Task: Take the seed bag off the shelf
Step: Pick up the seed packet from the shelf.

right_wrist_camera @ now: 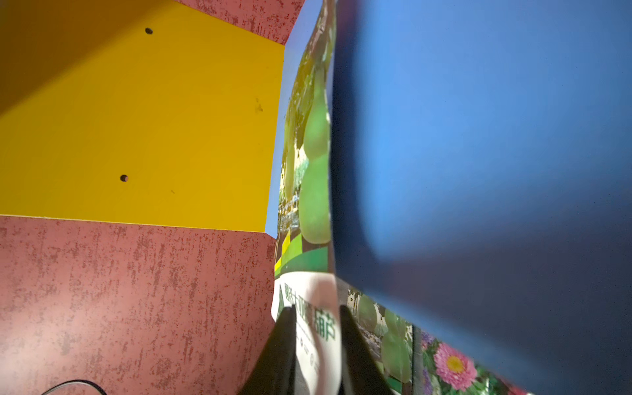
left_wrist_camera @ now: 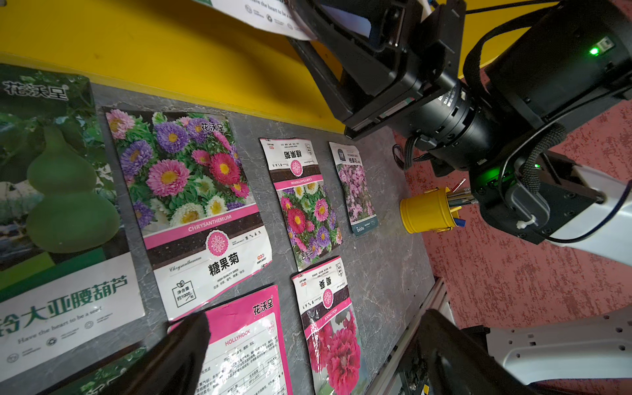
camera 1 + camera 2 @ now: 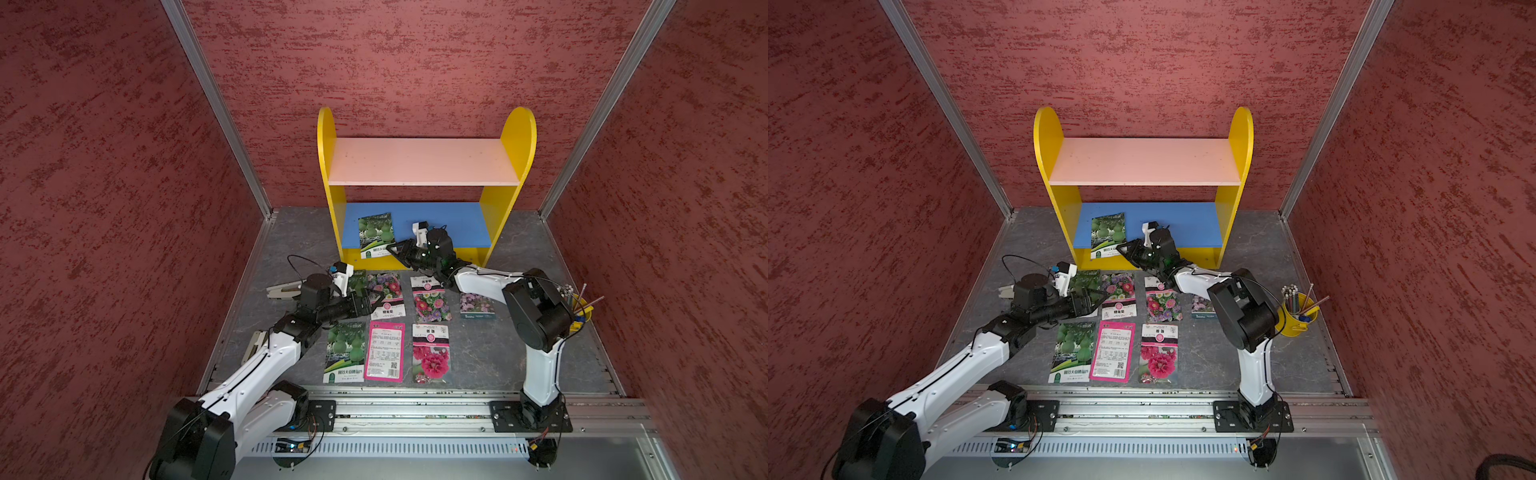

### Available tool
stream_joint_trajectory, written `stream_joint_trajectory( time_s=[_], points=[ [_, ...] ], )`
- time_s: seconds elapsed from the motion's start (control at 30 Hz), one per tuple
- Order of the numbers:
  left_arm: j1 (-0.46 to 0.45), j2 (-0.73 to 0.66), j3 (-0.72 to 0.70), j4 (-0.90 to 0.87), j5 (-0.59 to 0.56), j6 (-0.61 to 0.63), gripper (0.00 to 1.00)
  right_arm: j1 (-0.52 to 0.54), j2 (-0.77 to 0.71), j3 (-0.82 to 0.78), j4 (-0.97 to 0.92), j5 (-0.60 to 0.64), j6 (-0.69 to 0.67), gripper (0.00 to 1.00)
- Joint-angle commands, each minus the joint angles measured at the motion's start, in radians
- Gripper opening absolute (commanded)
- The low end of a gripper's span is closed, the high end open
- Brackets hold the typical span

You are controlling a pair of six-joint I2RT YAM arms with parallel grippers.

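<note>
Top view, right pincer (image 3: 392, 249) outstretched (gripping bag (image 3: 374, 230))

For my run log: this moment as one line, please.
right gripper: grips seed bag edge | seed bag: on shelf | left gripper: open

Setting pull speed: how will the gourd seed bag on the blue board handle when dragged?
The seed bag is likely floppy: its white edge curls in the right gripper. Probably light, being flat and thin. It may slide easily off the smooth blue board.
</note>
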Motion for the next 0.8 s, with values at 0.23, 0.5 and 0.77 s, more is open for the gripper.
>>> stream_joint_trajectory(
  time_s=[0.23,0.5,0.77],
  points=[
    [0.040,-0.046,-0.026,0.087,0.060,-0.061,1.00,-0.002,-0.061,-0.040,0.055,0.007,-0.030,0.00],
    [0.126,0.010,-0.101,0.412,0.210,-0.258,1.00,-0.043,-0.223,-0.219,0.092,0.003,-0.075,0.00],
    [0.128,0.076,-0.097,0.509,0.208,-0.284,1.00,-0.056,-0.411,-0.380,0.070,-0.028,-0.125,0.00]
  ],
)
